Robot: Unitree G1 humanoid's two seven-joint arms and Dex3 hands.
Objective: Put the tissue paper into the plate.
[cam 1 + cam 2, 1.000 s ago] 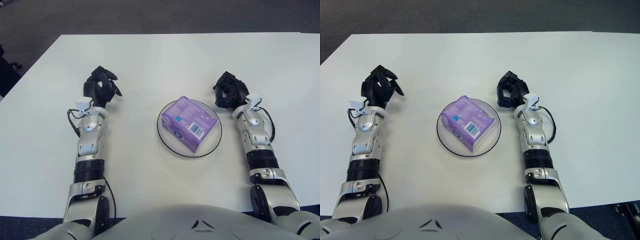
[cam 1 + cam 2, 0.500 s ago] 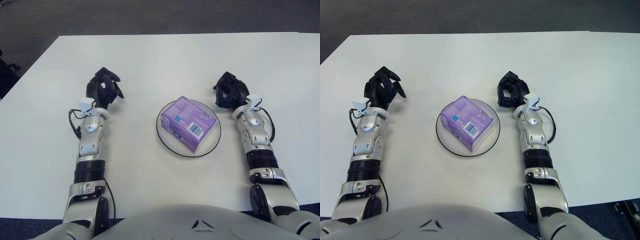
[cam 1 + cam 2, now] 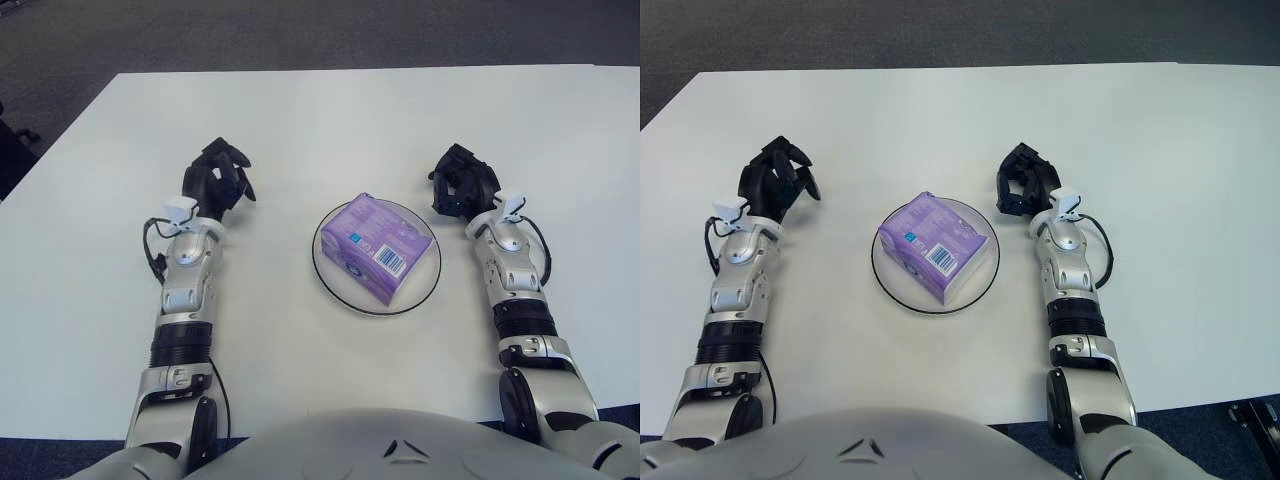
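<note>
A purple pack of tissue paper [image 3: 379,246] lies in a clear round plate [image 3: 337,283] with a dark rim at the middle of the white table. My left hand [image 3: 218,180] is to the left of the plate, resting on the table, fingers relaxed and empty. My right hand [image 3: 460,184] is just right of the plate's upper right rim, fingers loosely curled and holding nothing. Neither hand touches the pack.
The white table [image 3: 330,120] stretches far beyond the plate. Its far edge meets dark carpet [image 3: 300,35] at the top. My torso [image 3: 400,445] hides the middle of the near edge.
My left hand has moved a little to the right, toward the plate. The right hand, the plate and the pack have stayed put.
</note>
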